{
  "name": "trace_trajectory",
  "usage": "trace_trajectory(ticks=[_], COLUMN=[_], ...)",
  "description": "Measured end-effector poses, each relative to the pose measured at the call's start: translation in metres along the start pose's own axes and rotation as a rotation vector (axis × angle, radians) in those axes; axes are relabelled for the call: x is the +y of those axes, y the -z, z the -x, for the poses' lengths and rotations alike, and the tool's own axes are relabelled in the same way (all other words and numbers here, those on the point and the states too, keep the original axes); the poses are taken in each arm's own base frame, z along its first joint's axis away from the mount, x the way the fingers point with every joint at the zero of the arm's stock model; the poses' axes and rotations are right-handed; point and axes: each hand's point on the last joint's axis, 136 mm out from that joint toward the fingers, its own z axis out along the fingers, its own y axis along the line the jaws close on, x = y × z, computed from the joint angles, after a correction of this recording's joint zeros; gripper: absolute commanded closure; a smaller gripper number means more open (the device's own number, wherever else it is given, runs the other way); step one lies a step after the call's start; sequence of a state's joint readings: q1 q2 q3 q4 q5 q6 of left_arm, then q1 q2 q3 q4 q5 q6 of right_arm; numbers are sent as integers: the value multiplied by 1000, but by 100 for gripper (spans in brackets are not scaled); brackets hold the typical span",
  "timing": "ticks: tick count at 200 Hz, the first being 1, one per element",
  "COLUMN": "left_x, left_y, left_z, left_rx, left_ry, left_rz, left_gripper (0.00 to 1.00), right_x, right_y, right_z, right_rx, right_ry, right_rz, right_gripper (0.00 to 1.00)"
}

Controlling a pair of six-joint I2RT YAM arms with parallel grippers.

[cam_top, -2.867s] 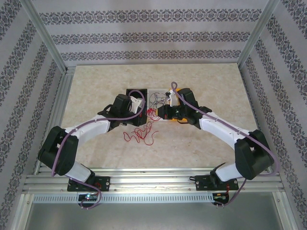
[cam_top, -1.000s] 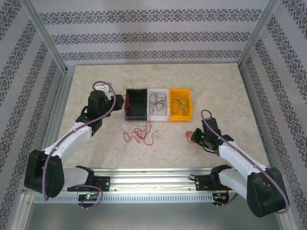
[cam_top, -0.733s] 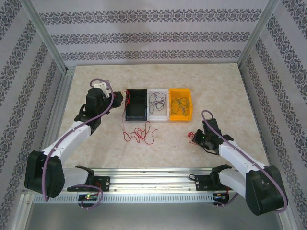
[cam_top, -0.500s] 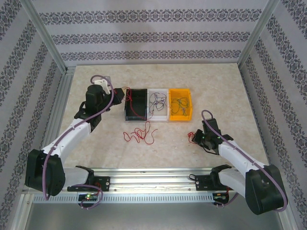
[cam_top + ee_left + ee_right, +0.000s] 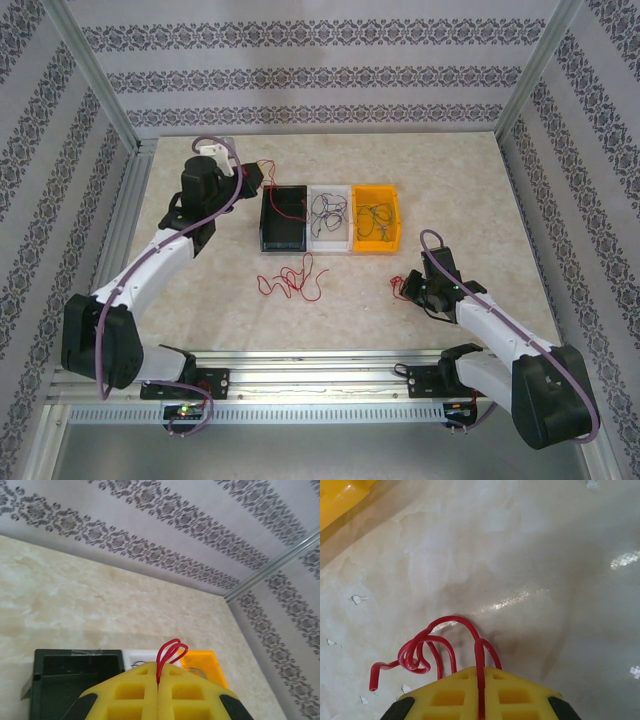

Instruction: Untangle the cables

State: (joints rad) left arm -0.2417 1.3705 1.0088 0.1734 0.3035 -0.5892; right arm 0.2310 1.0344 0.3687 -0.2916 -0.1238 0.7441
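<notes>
Pulling up and back toward the upper left of the overhead view, the left gripper (image 5: 252, 180) now sits higher in the frame than a second ago, near the far corner of the black bin (image 5: 283, 243). Its fingers are clenched on a red wire (image 5: 169, 653) (the wrist view shows a small loop poking out above the closed yellow pads), and a strand trails from it across the black bin.

The right gripper (image 5: 407, 287) has barely moved in that time. It stays low, right of centre, with its fingers nearly closed on a short curly red piece (image 5: 437, 642) at the table (image 5: 545, 550) surface.

A loose red bunch (image 5: 292, 279) lies on the table below the bins, between the two grippers and apart from both. Thin dark wires sit in the white bin (image 5: 328, 247) and the yellow bin (image 5: 376, 248).

Three seconds back both arms crowded together over the bins; now they are spread wide. That suggests the red wires are being drawn apart, with one piece apparently free on the right. Whether the left strand still joins the bunch cannot be told.
</notes>
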Motion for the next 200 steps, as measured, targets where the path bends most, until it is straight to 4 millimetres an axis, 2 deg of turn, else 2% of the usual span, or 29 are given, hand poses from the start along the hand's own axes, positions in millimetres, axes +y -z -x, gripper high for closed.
trace_trajectory(ticks=[24, 77, 104, 139, 200], left_x=[15, 33, 48, 65, 51], left_y=[-8, -9, -17, -38, -84], left_z=[-4, 2, -6, -39, -104], left_rx=[0, -43, -32, 50, 210], left_ry=[-10, -37, -45, -71, -132], left_rz=[56, 150, 203, 267, 258], left_gripper=[100, 100, 100, 100, 100], right_x=[3, 5, 5, 5, 9], right_y=[1, 0, -2, -4, -3], right_z=[-1, -2, -3, -3, -3], right_rx=[5, 15, 23, 28, 33], right_ry=[17, 25, 33, 37, 48], right_rz=[15, 27, 26, 24, 38], right_gripper=[90, 89, 89, 89, 89])
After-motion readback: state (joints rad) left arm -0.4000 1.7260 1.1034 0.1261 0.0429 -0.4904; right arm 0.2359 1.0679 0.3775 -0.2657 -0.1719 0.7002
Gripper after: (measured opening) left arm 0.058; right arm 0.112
